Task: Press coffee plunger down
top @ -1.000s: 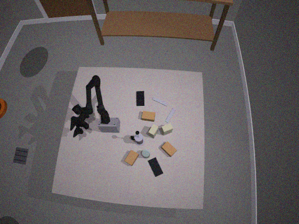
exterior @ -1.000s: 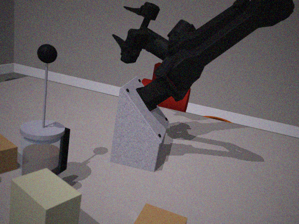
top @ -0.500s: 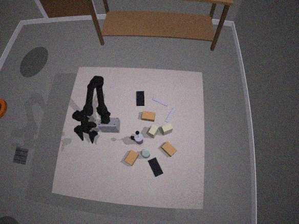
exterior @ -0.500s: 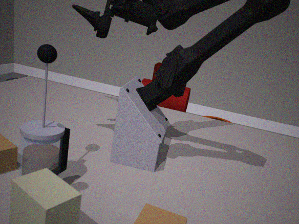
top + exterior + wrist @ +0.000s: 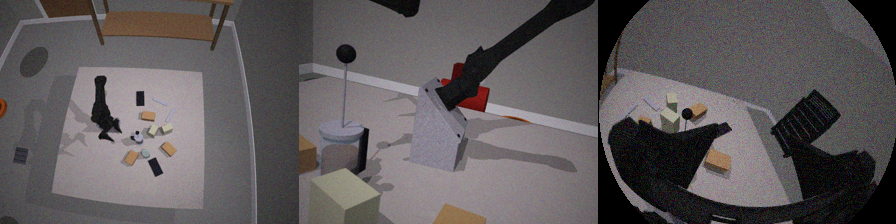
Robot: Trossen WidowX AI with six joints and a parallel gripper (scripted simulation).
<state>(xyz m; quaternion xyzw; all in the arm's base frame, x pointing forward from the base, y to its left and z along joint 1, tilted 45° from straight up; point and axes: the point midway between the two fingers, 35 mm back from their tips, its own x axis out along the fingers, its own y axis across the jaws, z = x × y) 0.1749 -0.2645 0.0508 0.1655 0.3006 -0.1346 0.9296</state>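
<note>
The coffee press (image 5: 139,138) (image 5: 341,130) stands upright, with a clear body, a pale round lid and a dark handle on the side toward the arm's base. Its plunger is up: the black knob (image 5: 137,132) (image 5: 346,53) (image 5: 687,114) sits on a long thin rod high above the lid. My gripper (image 5: 118,137) (image 5: 754,133) is wide open and empty. In the top view it appears left of the press, with its fingertips pointing toward it, apart from the knob. The left finger hides the press body in the wrist view. The exterior view does not show the fingers.
Cream blocks (image 5: 153,130) (image 5: 345,189) stand close beside the press. Orange-brown blocks (image 5: 131,157) (image 5: 718,161), a pale green disc (image 5: 145,153) and black slabs (image 5: 155,166) lie around it. The arm's grey wedge base (image 5: 434,133) stands behind the handle side.
</note>
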